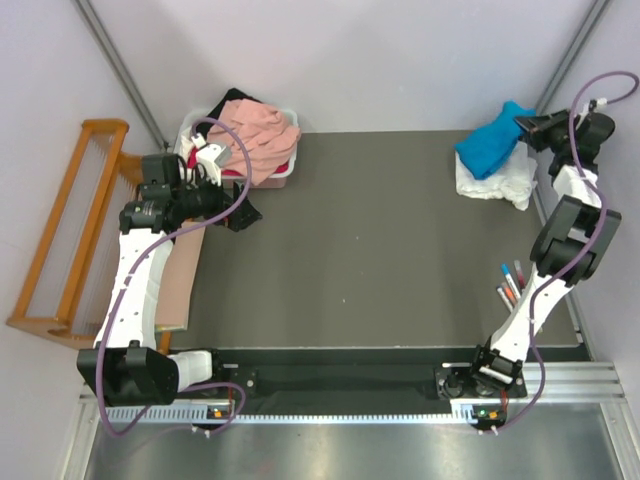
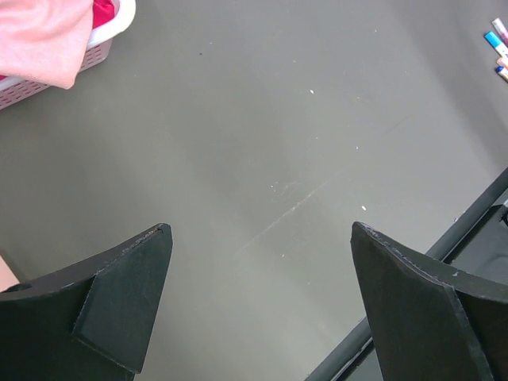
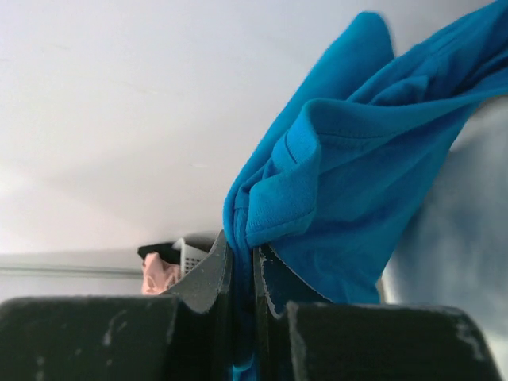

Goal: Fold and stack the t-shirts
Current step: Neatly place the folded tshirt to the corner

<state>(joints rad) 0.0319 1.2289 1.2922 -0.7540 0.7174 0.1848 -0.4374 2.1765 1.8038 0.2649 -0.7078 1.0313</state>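
Note:
A bright blue t-shirt [image 1: 492,143] hangs bunched at the table's far right, over a crumpled white t-shirt [image 1: 497,182]. My right gripper [image 1: 527,127] is shut on the blue t-shirt [image 3: 341,175], a fold of it pinched between the two fingers [image 3: 208,274]. A salmon-pink t-shirt [image 1: 258,133] lies heaped in the white tub [image 1: 280,175] at the far left, with black and red cloth under it. My left gripper [image 1: 243,212] stands wide open just in front of the tub, above bare mat, its fingers [image 2: 131,298] holding nothing. In the left wrist view, the pink t-shirt [image 2: 44,36] drapes over the tub's rim [image 2: 107,36].
A wooden slatted rack [image 1: 70,235] stands off the table's left edge. Several coloured pens [image 1: 510,283] lie near the right arm. A brown cardboard sheet [image 1: 178,285] lies along the mat's left edge. Grey walls close in behind.

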